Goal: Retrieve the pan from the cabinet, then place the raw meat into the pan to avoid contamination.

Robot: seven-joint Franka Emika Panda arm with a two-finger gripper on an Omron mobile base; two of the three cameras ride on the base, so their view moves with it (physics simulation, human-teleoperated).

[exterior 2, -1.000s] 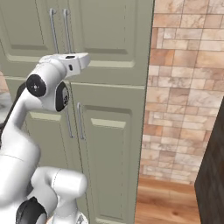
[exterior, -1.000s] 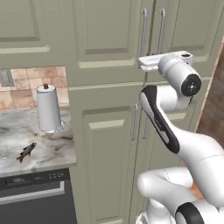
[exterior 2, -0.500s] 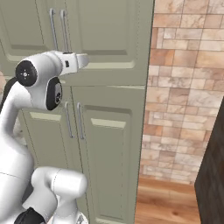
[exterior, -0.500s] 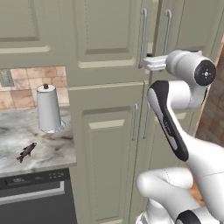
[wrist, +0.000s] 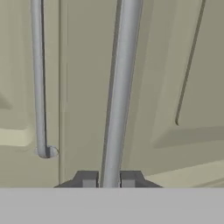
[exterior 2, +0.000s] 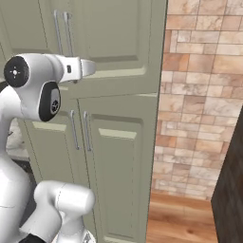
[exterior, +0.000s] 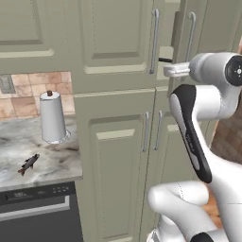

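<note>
The cabinet (exterior: 118, 47) is the tall sage-green unit with long silver bar handles. Its upper right door stands slightly ajar, with a dark gap (exterior: 177, 28) along its inner edge. My gripper (wrist: 109, 179) is shut on that door's handle (wrist: 120, 87), the bar running up between the two dark finger tips. From the left base view the gripper (exterior: 166, 64) sits at the handle's (exterior: 190, 35) lower end. The raw meat, a small dark fish (exterior: 28, 164), lies on the marble counter (exterior: 52, 160) to the left. The pan's black handle shows in the gap of the open door.
A paper-towel roll (exterior: 53, 118) stands on the counter behind the fish. A dark dishwasher front (exterior: 38, 212) sits below the counter. A brick wall (exterior 2: 199, 95) flanks the cabinet (exterior 2: 118, 47) on the right, and a dark unit (exterior 2: 232, 190) stands at the far right.
My hand has pulled back from the cabinet with the handle in its grip. The upper right door has swung outward, and a dark gap has opened at its inner edge.
</note>
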